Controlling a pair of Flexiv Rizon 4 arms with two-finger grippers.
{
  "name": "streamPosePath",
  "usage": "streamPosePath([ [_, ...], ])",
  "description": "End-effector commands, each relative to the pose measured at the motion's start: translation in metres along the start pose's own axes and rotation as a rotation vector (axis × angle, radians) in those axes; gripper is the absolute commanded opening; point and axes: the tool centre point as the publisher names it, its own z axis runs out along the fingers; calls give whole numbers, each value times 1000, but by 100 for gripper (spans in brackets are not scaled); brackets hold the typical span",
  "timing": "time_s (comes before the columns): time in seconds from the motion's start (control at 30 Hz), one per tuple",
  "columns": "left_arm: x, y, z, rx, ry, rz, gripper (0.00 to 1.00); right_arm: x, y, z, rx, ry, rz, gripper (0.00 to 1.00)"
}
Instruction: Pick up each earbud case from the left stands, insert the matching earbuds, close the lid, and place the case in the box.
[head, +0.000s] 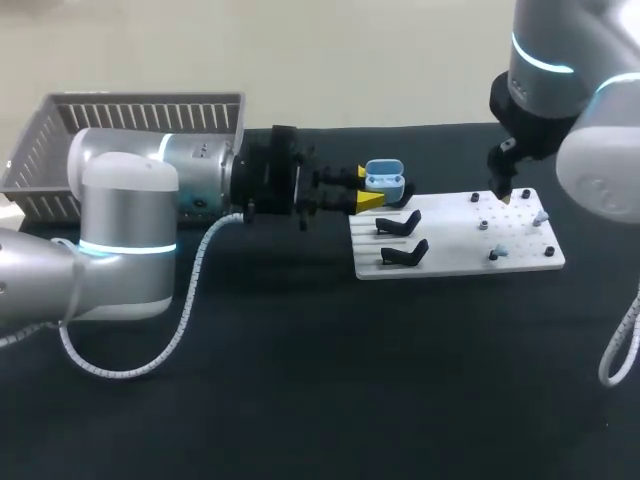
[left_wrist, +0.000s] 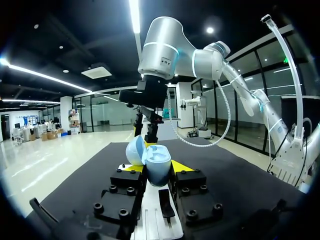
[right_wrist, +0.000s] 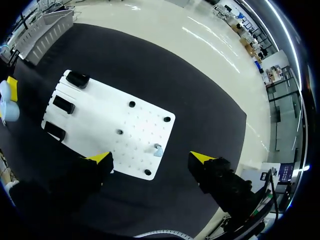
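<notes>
Left pincer (left_wrist: 156, 169) clamped on the open blue earbud case (head: 384, 177), I hold my right pincer (right_wrist: 150, 159) spread above an earbud (right_wrist: 158, 150) on the board (right_wrist: 110, 120); inserting, closing and boxing seem left.

a black counter (head: 300, 400) fills most of the frame, from the middle down to the bottom. a flat white board (head: 455, 250) lies on it, right of the middle. small black knobs (head: 549, 251) stick up from the right half of the board, well apart from each other.
</notes>
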Motion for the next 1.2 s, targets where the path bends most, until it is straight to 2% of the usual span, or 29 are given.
streamPosePath([
  [0.03,0,-2,0,-7,-2,3,0,2,0,0,4,-6,2,100],
  [0.53,0,-2,0,-7,-2,3,0,12,-2,18,-39,24,0,100],
  [0.73,0,-2,0,-7,-2,3,0,16,-5,34,-89,49,-15,100],
  [0.9,0,-2,0,-7,-2,3,0,17,-6,48,-94,71,-30,100],
  [1.2,0,-2,0,-7,-2,3,0,21,-2,53,-90,89,-61,100],
])
